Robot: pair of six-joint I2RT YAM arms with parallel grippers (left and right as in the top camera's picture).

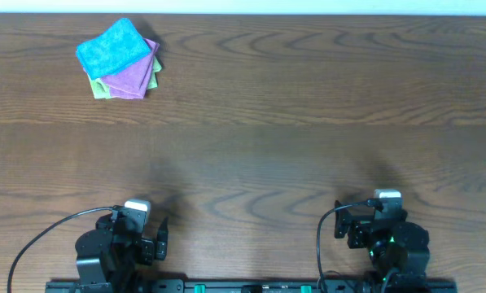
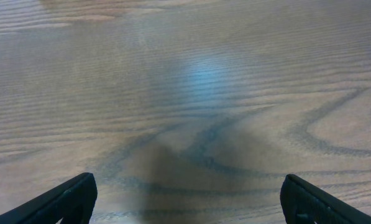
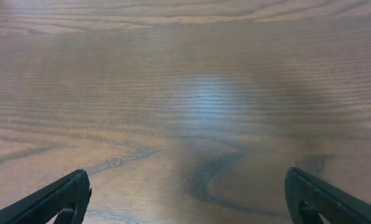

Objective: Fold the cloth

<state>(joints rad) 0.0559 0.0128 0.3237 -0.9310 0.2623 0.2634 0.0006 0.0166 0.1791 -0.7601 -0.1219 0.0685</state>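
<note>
The sky-blue cloth (image 1: 112, 47) lies folded on top of a small pile at the far left of the table, seen only in the overhead view. My left gripper (image 1: 139, 220) rests at the near left edge, far from the cloth. In the left wrist view its jaws (image 2: 186, 199) are wide open over bare wood. My right gripper (image 1: 387, 210) rests at the near right edge. In the right wrist view its jaws (image 3: 186, 198) are wide open and empty.
Under the blue cloth lie a purple cloth (image 1: 133, 76) and a light green cloth (image 1: 101, 88), stacked and fanned out. The wooden table (image 1: 291, 122) spans the whole view. Cables loop from both arm bases at the near edge.
</note>
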